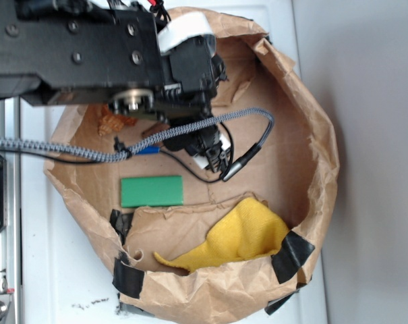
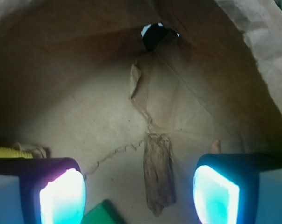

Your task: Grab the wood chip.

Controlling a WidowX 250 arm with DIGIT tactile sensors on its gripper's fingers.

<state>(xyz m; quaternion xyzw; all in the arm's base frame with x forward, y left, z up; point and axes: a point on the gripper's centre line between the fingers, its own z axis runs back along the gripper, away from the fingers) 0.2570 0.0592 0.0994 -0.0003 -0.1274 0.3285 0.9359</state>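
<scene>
The robot is at the approach step: its gripper (image 2: pixel 140 191) hangs over the floor of a crumpled paper bag (image 1: pixel 305 121) with the two fingers (image 2: pixel 62 196) spread wide and nothing between them. The wood chip (image 2: pixel 158 171) lies flat on the brown paper directly in the gap between the fingers, lengthwise to the wrist camera, with free paper on both sides of it. The grasp looks lined up; the next move likely calls for a straight descent until the pads flank the chip, then a close across its narrow width. A green block (image 1: pixel 152 191) sits just beside the chip on the left-finger side, its corner showing near that finger in the wrist view, so a descent that drifts that way could catch it. In the exterior view the arm hides the chip. A yellow cloth (image 1: pixel 241 236) lies farther off beyond the green block, and an orange shell (image 1: pixel 116 121) peeks out under the arm; neither seems to block the grasp.
</scene>
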